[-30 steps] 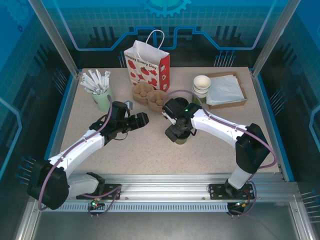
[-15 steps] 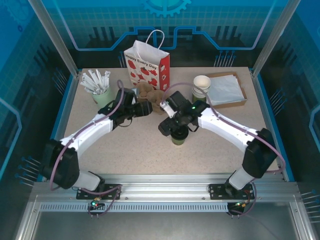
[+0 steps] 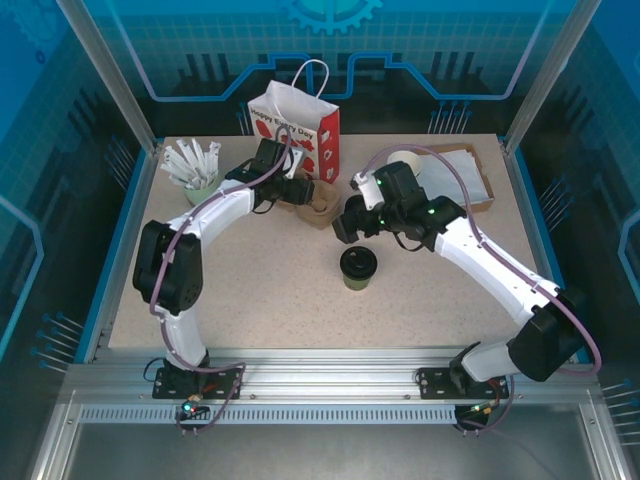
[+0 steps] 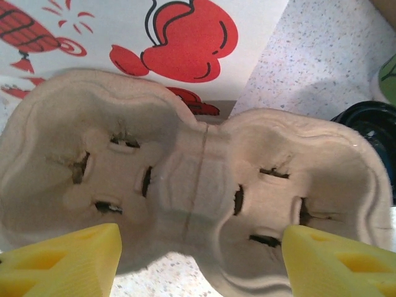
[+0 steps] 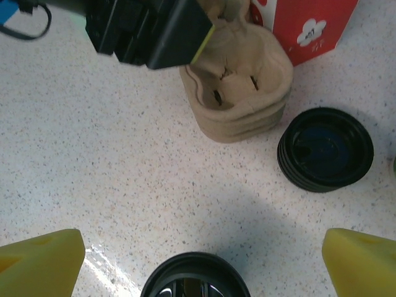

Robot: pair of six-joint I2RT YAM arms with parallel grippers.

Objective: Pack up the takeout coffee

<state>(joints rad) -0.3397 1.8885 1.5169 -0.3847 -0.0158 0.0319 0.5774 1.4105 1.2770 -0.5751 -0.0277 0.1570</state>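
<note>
The takeout coffee (image 3: 359, 268), an olive-green cup with a black lid, stands upright and alone mid-table. Its lid (image 5: 195, 277) shows at the bottom edge of the right wrist view. My right gripper (image 3: 345, 227) hovers just behind the cup, open; in the right wrist view the right gripper (image 5: 199, 263) has nothing but the lid's rim below it. My left gripper (image 3: 303, 190) is over the brown pulp cup carrier (image 3: 321, 208) beside the bag. In the left wrist view the left gripper (image 4: 198, 266) stands open, its yellow fingertips (image 4: 62, 260) on either side of the carrier (image 4: 198, 179).
A white paper bag with red print (image 3: 297, 128) stands upright at the back. A squat stack of black lids (image 5: 325, 148) sits right of the carrier. A green holder of wrapped sticks (image 3: 198, 172) is at back left, and a wooden tray of napkins (image 3: 455, 180) at back right.
My right gripper has come off the coffee and risen. My left arm swung to the back and came over the carrier, its jaws narrowing a little.
</note>
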